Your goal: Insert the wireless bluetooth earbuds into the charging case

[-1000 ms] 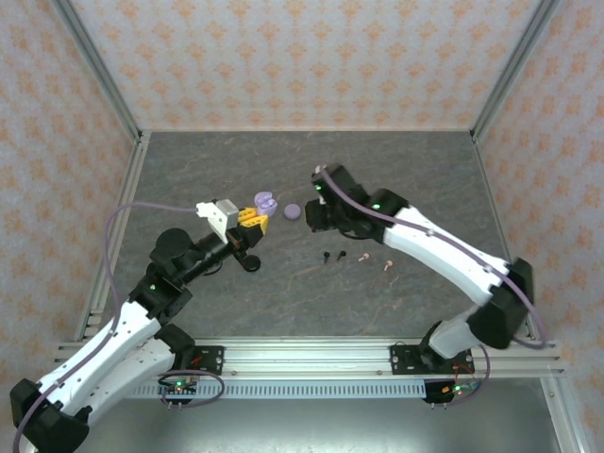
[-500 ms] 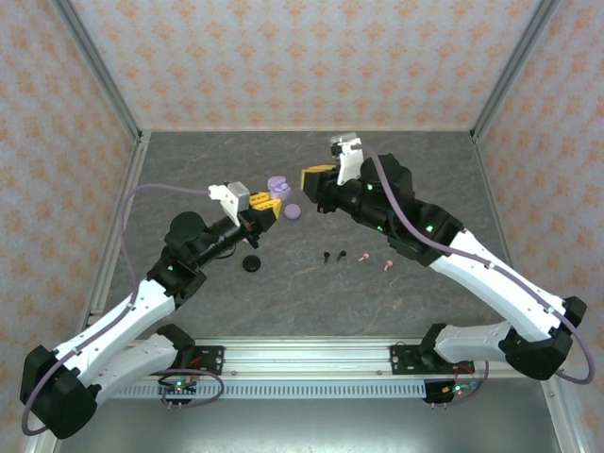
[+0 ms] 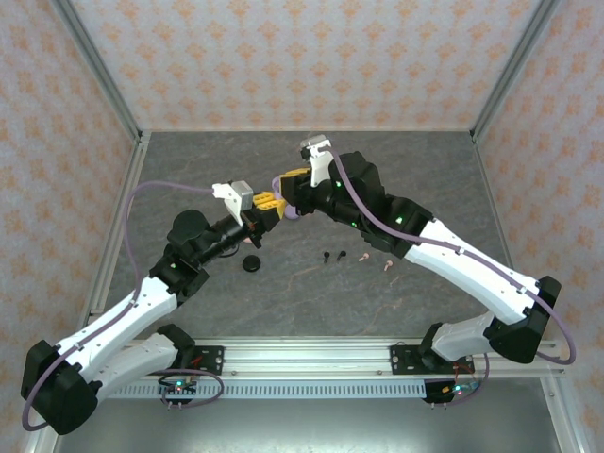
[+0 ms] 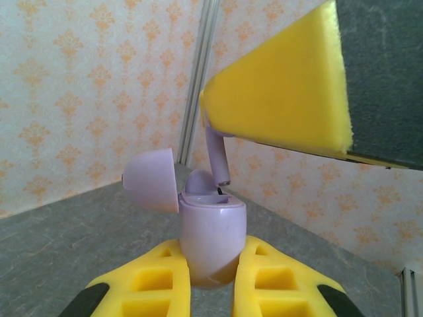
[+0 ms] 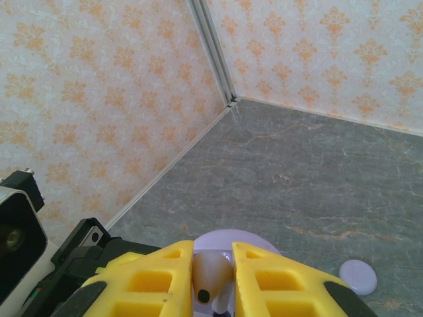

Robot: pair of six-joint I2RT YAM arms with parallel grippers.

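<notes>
Lilac charging case (image 4: 210, 231): smooth plastic, satin sheen. Lilac earbud (image 4: 218, 158): glossy plastic stem. Grey counter (image 3: 311, 302): stone-patterned, smooth, matt. Patterned walls (image 3: 283, 57): paper, matt.

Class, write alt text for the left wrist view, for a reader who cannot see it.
A lilac charging case, its lid flipped open to the left, stands upright clamped in the left gripper. Just above its opening, a yellow finger of the right gripper holds a lilac earbud stem-down, against patterned wallpaper.

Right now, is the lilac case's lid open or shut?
Open: the lid stands hinged back off the lilac case, which the left gripper holds upright.
</notes>
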